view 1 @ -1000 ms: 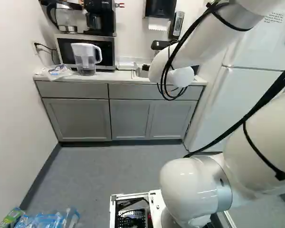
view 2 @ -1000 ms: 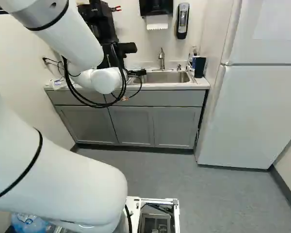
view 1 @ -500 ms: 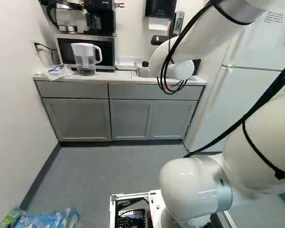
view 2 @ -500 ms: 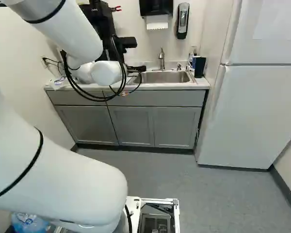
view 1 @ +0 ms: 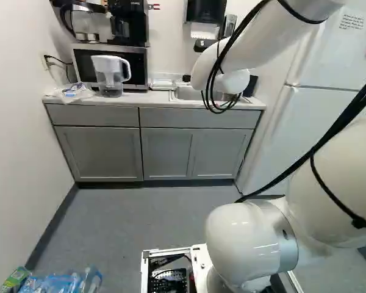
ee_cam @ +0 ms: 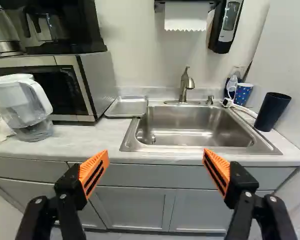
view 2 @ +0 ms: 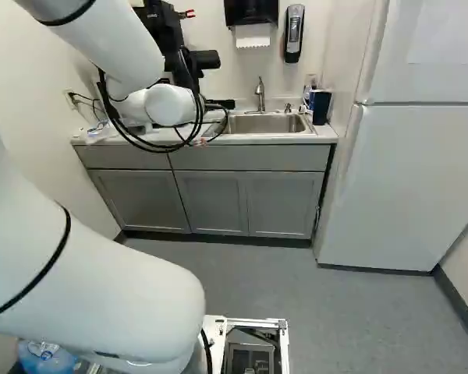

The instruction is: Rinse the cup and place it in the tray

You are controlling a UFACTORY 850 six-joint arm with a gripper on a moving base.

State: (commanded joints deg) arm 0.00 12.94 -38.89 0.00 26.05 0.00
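Left base view: The surface [view 1: 134,101] supports a microwave [view 1: 87,65] with a coffee maker [view 1: 129,23] on top. A clear pitcher [view 1: 111,76] stands directly ahead of the microwave. The tray [view 1: 163,85] lies between microwave and sink [view 1: 186,93]. The arm [view 1: 268,38] blocks part of the sink.

Right base view: The arm and black gripper [view 2: 205,60] obstruct the surface left of the sink; the tray is hidden. The refrigerator [view 2: 409,179] stands at the right.

Wrist view: The fingers [ee_cam: 95,172] are spread wide, ahead of the cabinet fronts [ee_cam: 135,206]. The dark cup [ee_cam: 273,111] stands beside the sink, on the side away from the tray. A dotted cup [ee_cam: 243,93] and white cord [ee_cam: 233,104] are near it. The faucet [ee_cam: 185,86] rises behind the basin.
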